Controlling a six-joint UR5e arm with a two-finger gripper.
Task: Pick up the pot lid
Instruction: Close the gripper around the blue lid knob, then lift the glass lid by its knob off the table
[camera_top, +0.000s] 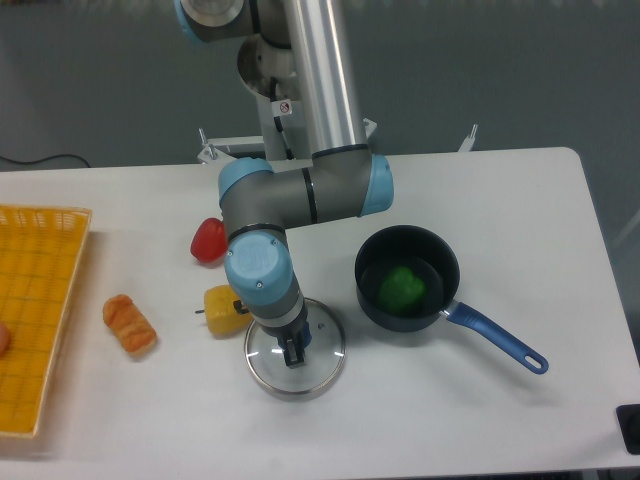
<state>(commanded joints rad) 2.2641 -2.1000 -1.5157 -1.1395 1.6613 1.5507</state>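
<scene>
Camera view from the front, looking down on the white table (450, 420): the arm reaches down so that the gripper (294, 356) stands upright over the middle of the glass pot lid (320, 360), its dark fingers down at the lid's centre. They sit close together, but whether they clamp the knob cannot be told from this angle. The lid lies flat on the table, just left of the dark pot (430, 258), which holds a green object (400, 288) and points its blue handle (495, 335) toward the lower right. A yellow pepper (225, 310) sits just beside the lid's left edge, a red pepper (208, 240) behind it, an orange pastry (130, 325) further left, near the yellow basket (45, 300).
</scene>
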